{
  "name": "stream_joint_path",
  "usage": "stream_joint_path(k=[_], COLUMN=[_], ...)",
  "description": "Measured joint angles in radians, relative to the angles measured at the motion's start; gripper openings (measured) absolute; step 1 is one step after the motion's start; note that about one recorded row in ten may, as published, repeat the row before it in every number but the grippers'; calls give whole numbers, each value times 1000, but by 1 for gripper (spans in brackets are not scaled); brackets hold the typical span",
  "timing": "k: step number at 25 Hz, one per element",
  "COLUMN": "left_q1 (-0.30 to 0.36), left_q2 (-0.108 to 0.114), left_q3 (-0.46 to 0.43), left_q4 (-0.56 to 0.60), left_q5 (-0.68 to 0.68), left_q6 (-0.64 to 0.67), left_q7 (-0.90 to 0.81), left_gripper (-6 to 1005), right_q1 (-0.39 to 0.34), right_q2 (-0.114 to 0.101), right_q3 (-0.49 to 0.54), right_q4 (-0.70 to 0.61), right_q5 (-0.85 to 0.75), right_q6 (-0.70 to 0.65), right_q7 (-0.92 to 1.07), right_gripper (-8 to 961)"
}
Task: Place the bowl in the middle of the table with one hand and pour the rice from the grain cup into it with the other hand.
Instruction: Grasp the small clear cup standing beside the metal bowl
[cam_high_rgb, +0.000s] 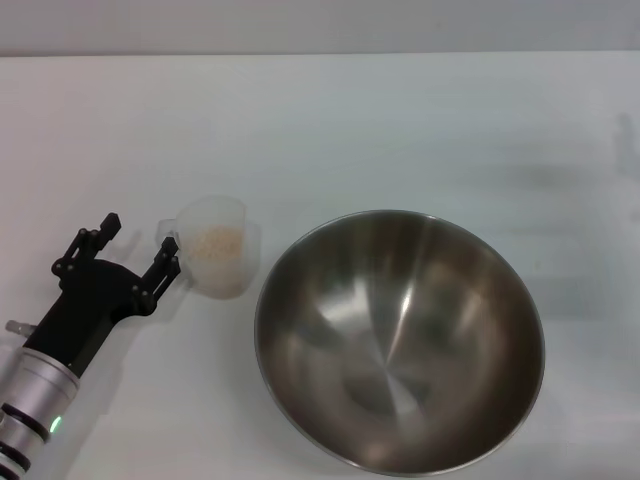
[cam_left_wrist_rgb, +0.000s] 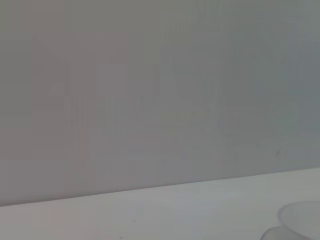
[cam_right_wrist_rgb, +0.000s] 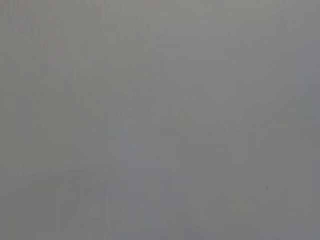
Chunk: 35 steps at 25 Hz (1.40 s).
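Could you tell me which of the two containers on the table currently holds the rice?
The grain cup, the small translucent one beside the left gripper; rice shows inside it. The big steel bowl is empty.

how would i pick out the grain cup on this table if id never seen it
Find the big steel bowl on the white table. Just to its left stands the grain cup, next to the left tool. It is small, frosted and translucent, and holds pale rice, while the bowl is shiny and empty.
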Motion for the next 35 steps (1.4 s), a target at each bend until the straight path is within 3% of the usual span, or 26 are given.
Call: stream_joint_path(k=[12,21,32,35], left_q1=[-7,-4,-8,-14], left_q2=[-3,-3,-3,-3], left_q3=[-45,-39,-27,-29], left_q4=[-5,-24,-44,-44], left_q5=[0,6,7,7], left_q6=[-11,-13,9,36], left_q7=[-1,-10,-3,2], left_gripper=[715,475,42,38], right_q1=[6,6,2,1], right_q2=[0,0,2,2], right_q3=[-2,-4,-4,-4], right_q4=[-4,-3,2,2], right_q5=[0,0,-2,-2], right_q6=[7,5,0,0], right_q7=[1,1,1,1], right_gripper=[432,433,434,434])
